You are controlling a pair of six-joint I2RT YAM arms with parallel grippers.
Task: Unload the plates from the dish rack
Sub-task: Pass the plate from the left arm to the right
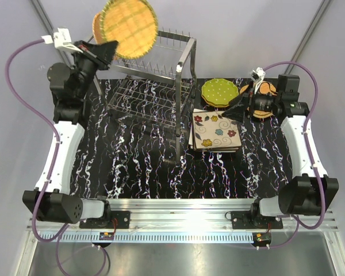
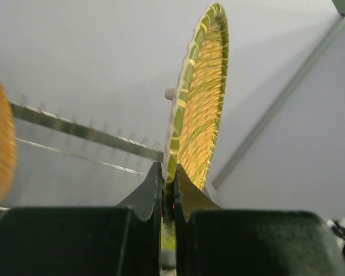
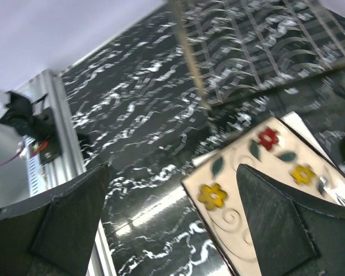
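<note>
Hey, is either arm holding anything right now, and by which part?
The left tool pinches a woven wicker plate by its rim, with the plate standing on edge. The right tool is open and holds nothing.

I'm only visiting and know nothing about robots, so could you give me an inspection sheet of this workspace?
Surface: black marbled table.
Job's things: dish rack; wicker plate held above it; second wicker plate behind; green dotted plate and stacked flowered plates on the table.
Clutter: nothing seen.
Grippers: left gripper clamped on the wicker plate's rim; right gripper open near the flowered plates.
Cables: purple cables loop from both arms.
Surroundings: grey walls; metal rail at near edge.
</note>
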